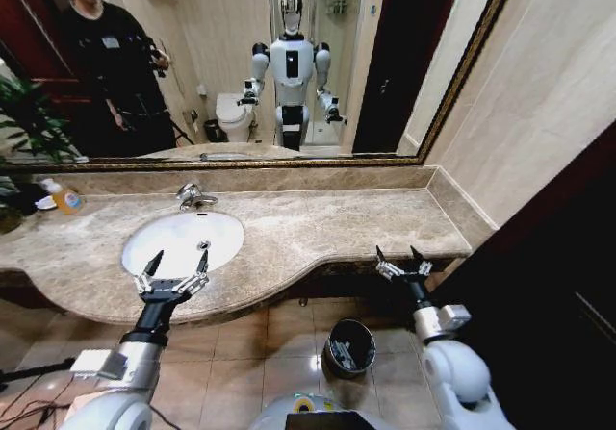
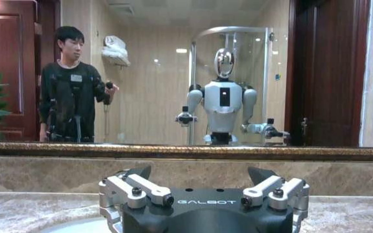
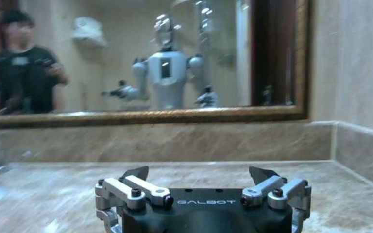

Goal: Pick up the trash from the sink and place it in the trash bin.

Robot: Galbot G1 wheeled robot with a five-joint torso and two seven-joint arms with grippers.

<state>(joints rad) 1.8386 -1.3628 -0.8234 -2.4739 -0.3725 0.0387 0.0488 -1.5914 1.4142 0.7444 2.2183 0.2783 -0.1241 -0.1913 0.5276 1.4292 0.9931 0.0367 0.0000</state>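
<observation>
Over the sink (image 1: 183, 240), left gripper (image 1: 178, 260) gapes.

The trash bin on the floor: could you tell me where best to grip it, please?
Probably its shiny rim, from straight above, with one finger inside the wall and one outside. The trash bin stands upright and open-topped on the floor, and its round body looks too wide for the open right gripper to span.

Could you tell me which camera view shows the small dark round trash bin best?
The head view: the small dark round trash bin stands on the tiled floor below the counter edge, between the left gripper and right gripper. Both wrist views face the mirror instead.
</observation>
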